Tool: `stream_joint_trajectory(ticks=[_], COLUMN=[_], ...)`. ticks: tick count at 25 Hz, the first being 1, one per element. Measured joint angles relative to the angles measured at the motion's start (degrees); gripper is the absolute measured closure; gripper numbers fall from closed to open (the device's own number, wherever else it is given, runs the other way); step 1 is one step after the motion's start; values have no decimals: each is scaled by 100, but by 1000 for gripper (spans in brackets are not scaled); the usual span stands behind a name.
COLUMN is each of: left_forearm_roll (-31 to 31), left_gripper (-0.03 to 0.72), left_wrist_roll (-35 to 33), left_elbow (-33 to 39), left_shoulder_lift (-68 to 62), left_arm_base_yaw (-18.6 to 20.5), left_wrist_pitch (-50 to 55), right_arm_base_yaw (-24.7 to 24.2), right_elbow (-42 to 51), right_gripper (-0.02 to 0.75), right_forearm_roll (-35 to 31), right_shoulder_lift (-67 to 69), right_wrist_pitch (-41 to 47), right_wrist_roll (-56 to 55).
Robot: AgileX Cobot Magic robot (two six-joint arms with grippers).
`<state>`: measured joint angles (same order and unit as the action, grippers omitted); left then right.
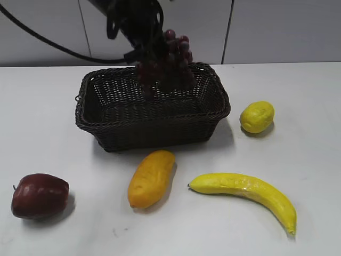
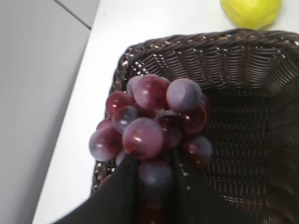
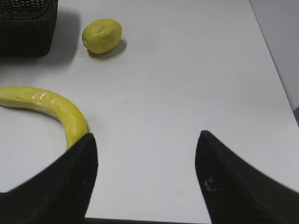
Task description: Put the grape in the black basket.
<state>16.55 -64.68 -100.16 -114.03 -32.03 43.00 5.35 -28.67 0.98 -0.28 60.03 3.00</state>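
glossy, smooth skins on the grape (image 2: 149,126), rough woven wicker on the black basket (image 1: 154,130), a waxy shine on the banana (image 1: 245,192), and the white desk (image 3: 187,70) looks smooth, matt.

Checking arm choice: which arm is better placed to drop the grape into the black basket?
Left. Its end effector holds the grape above the black basket; the right end effector is open, empty, near the banana.

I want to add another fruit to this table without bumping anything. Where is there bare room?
The white table is bare right of the lemon and behind it, and left of the black basket above the apple. It is crowded in front of the basket, between the mango and the banana. The left gripper holds the grape over the basket.
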Motion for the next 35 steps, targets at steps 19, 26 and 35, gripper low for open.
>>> stream_joint_trajectory(ticks=[19, 26, 35], left_forearm_roll=[436, 324, -946], left_gripper=[169, 51, 65], left_wrist_roll=[240, 931, 3042], left_elbow=[-4, -120, -849], left_shoulder_lift=[-1001, -478, 320], left_arm_base_yaw=[-36, -36, 200], left_wrist_pitch=[16, 238, 987], right_arm_base_yaw=[0, 0, 0], right_elbow=[0, 0, 0], right_gripper=[238, 238, 238], right_forearm_roll=[0, 0, 0], right_shoulder_lift=[0, 0, 0], right_wrist_pitch=[0, 0, 0], right_wrist_roll=[-5, -5, -5])
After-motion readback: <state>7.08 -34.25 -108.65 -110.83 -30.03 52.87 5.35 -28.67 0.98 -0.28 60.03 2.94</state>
